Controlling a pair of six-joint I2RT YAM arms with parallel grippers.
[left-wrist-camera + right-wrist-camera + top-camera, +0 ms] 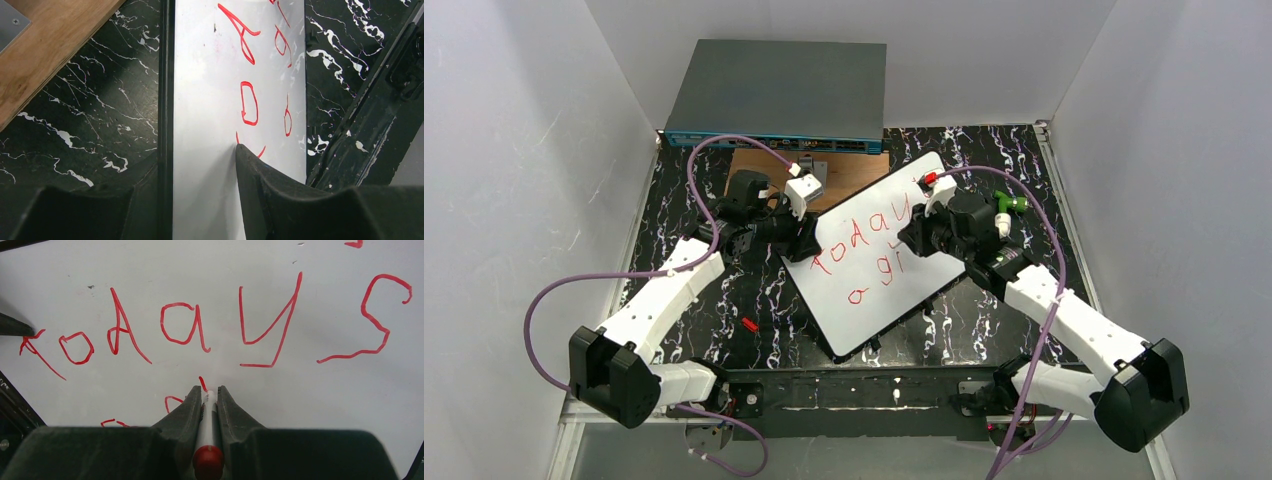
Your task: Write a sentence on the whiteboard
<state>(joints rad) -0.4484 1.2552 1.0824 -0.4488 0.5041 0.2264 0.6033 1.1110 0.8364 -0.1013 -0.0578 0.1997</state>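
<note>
Pretty clearly a robotics lab test cell, not somebody's home. Plain white panels (514,120) box in a black marble-look tabletop (769,285). The left arm (659,300) and right arm (1064,320) are bolted to a black rail (854,390) at the near edge. Purple cables (525,330) loop off them, and a grey network switch (774,95) sits at the back.

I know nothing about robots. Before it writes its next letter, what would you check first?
1. Marker clamped in the right gripper: ok.
2. Left gripper pinching the edge of the whiteboard: ok.
3. Bare white space below the red writing: ok.
4. Marker tip touching the board: cannot tell, the fingers hide it.
5. Letters written so far readable: ok.
</note>
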